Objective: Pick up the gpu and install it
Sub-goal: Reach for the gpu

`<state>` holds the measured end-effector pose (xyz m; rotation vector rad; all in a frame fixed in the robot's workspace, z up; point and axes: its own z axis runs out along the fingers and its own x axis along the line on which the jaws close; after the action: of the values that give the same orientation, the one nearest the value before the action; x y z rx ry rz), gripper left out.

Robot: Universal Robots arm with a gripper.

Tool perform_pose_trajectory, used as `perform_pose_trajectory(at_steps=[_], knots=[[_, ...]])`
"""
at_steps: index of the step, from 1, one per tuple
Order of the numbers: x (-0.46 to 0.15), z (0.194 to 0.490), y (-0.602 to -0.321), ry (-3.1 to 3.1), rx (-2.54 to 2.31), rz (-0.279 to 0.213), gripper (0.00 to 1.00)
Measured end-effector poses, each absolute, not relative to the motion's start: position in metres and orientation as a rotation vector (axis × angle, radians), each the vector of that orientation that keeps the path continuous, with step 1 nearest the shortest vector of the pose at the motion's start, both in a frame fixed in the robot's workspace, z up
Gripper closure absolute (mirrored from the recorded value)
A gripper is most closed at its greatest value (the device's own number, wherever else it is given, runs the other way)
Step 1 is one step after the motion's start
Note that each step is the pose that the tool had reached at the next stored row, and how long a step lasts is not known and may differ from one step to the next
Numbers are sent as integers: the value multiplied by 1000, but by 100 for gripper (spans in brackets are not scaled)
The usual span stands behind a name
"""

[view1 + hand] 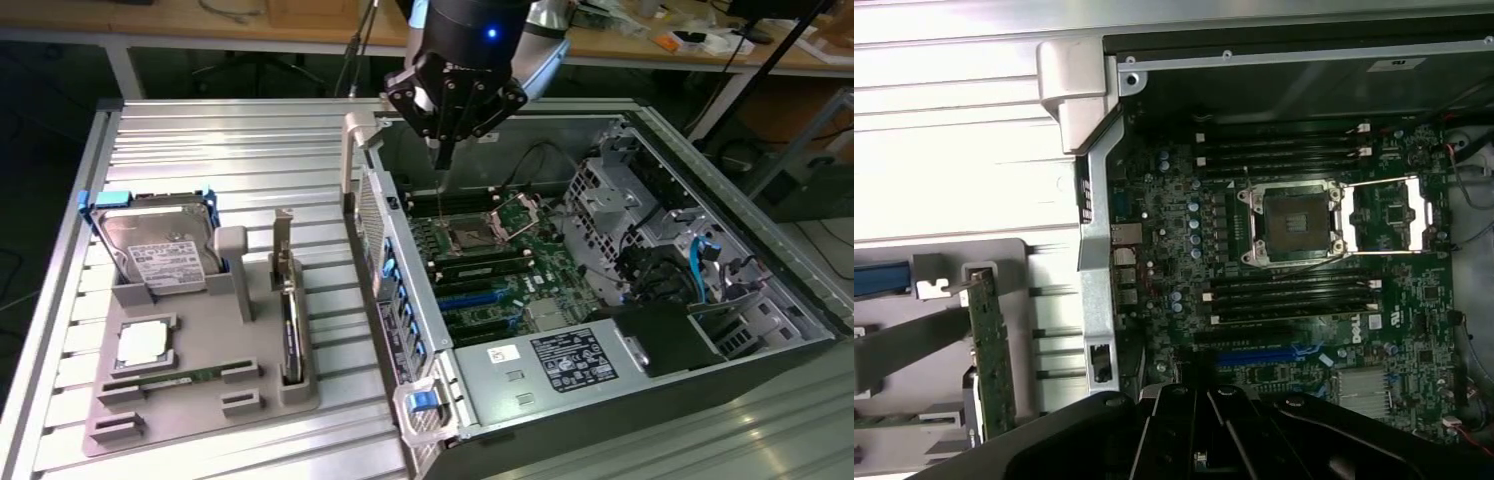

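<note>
Black hand (441, 158), clenched and empty, hangs over the open computer case (424, 300). The flat dark gpu (291, 330) stands on edge in the gray tray (200, 415) on the ribbed metal bench (227, 150).

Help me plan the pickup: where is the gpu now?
The gpu stands on edge in the gray tray, on the exterior view's left of the computer case, beside the hard drive.

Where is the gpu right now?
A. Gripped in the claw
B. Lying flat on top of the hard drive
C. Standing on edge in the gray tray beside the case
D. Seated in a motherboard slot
C: the gpu stands on edge in its slot on the gray tray, while the claw hangs over the open computer case, well apart from it.
</note>
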<state>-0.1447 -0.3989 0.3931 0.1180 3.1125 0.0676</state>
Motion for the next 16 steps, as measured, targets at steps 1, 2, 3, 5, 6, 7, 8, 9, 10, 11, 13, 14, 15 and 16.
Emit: perform_pose_trajectory(at_steps=[1,2,3,5,6,7,8,9,10,11,13,14,15,16], knots=[[-145,393,-399,3113,118,68,89],[-145,393,-399,3112,118,68,89],[-146,393,-399,3112,118,68,89],[-147,393,-399,3112,118,68,89],[-147,393,-399,3112,118,68,89],[-148,393,-399,3112,118,68,89],[-148,393,-399,3112,118,68,89],[-148,393,-399,3112,118,68,89],[-149,393,-399,3113,118,68,89],[-149,393,-399,3113,118,68,89],[-150,393,-399,3112,118,68,89],[-151,393,-399,3112,118,68,89],[-151,393,-399,3113,118,68,89],[-151,393,-399,3113,118,68,89]])
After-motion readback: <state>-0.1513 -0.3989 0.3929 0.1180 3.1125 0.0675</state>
